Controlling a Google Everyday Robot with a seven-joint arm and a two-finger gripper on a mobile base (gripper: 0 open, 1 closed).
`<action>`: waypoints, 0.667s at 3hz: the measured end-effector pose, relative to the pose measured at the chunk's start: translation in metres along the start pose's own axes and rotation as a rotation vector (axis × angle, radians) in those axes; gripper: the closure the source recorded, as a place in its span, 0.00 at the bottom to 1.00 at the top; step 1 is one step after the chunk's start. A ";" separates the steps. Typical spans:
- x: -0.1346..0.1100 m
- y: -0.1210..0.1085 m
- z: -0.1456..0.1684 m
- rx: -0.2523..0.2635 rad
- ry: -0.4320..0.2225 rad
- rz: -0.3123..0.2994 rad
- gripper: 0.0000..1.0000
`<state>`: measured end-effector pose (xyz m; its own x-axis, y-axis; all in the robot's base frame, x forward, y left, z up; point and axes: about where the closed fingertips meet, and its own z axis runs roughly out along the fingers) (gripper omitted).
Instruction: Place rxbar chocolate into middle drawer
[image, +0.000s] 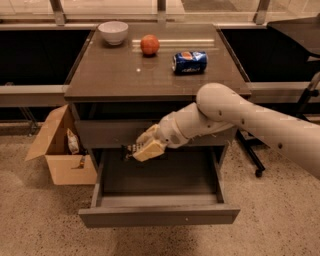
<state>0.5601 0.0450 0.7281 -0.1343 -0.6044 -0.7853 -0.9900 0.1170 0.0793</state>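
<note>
My gripper (142, 149) clasps the flat, dark-wrapped bar (129, 148) at frame centre. Below gapes the shallow, smooth grey drawer (160, 215).

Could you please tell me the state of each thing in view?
Drawer: open.
Bar: held over drawer, not yet inside.
Claw: shut on bar, above drawer's left rear.
Top drawer: shut.
Can: on its side.
Bowl: upright.
Box: flaps open.
</note>
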 end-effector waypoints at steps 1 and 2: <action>0.057 0.000 0.008 -0.023 -0.049 0.089 1.00; 0.057 0.000 0.008 -0.023 -0.048 0.089 1.00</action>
<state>0.5532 0.0168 0.6783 -0.2205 -0.5537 -0.8030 -0.9749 0.1504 0.1640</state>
